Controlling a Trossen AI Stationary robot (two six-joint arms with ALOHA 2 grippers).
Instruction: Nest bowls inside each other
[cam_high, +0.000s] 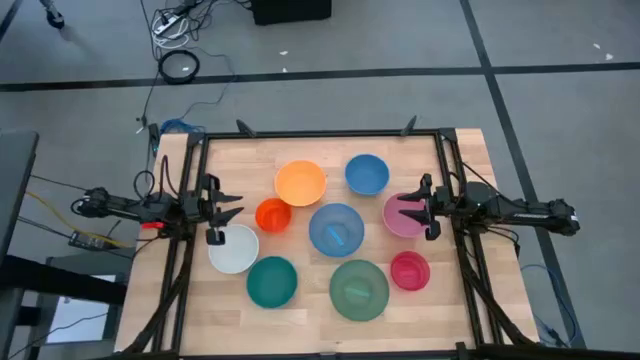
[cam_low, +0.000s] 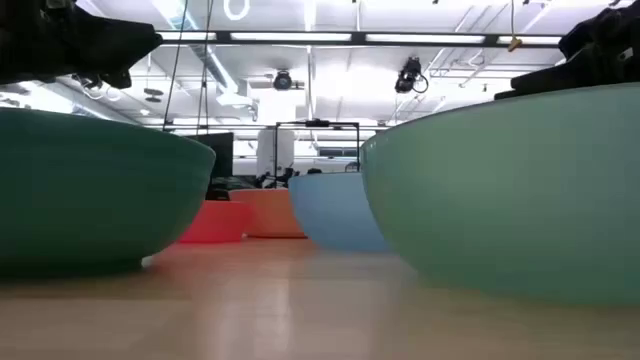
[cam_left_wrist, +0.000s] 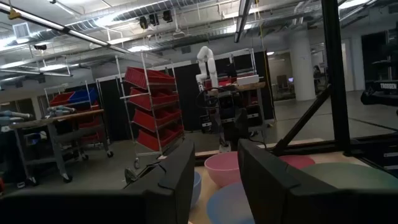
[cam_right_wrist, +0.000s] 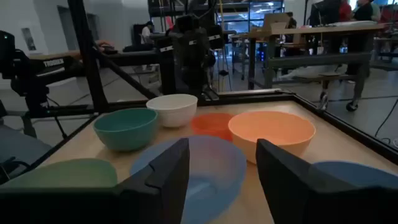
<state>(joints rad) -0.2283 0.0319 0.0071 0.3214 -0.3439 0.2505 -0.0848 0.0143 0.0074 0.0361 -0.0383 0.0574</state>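
Nine bowls stand apart on their bases on the wooden table (cam_high: 200, 300). At the far side are the yellow-orange bowl (cam_high: 300, 182) and a small blue one (cam_high: 367, 173). In the middle are the small orange-red (cam_high: 273, 215), the large blue (cam_high: 336, 229) and the pink (cam_high: 400, 222). Nearer are the white (cam_high: 236, 252), teal (cam_high: 272, 281), green (cam_high: 359, 289) and small red (cam_high: 410, 270). My left gripper (cam_high: 222, 214) hovers open over the white bowl's far rim. My right gripper (cam_high: 414, 209) hovers open over the pink bowl. Neither holds anything.
Black frame rails (cam_high: 320, 135) run along the table's far, left and right edges. In the right wrist view the large blue bowl (cam_right_wrist: 199, 168) lies straight ahead between the fingers. The left wrist view shows the pink bowl (cam_left_wrist: 222, 168) ahead. Bare wood lies along the near edge.
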